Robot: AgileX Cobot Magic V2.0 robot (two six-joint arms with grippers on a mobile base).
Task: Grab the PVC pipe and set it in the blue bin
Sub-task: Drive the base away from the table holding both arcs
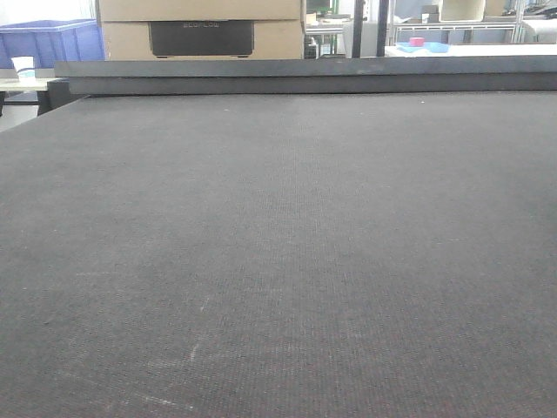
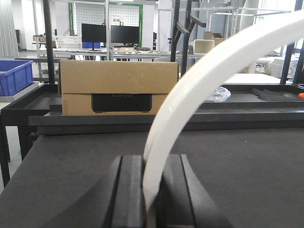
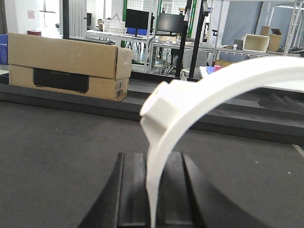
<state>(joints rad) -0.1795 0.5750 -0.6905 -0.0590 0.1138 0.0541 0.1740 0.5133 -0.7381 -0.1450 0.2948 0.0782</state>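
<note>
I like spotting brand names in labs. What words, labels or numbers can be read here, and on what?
"ECOFLOW": faint, on the black panel of the cardboard box.
Sticker on the box's side: too small to read.
Paper cup: print too blurred to read.
PVC pipe: nothing legible.

Box [image 1: 122, 39] is sitting at the table's [image 1: 278, 261] far edge. Bin [image 1: 48, 43] is standing left of it, cup [image 1: 23, 68] before bin.
</note>
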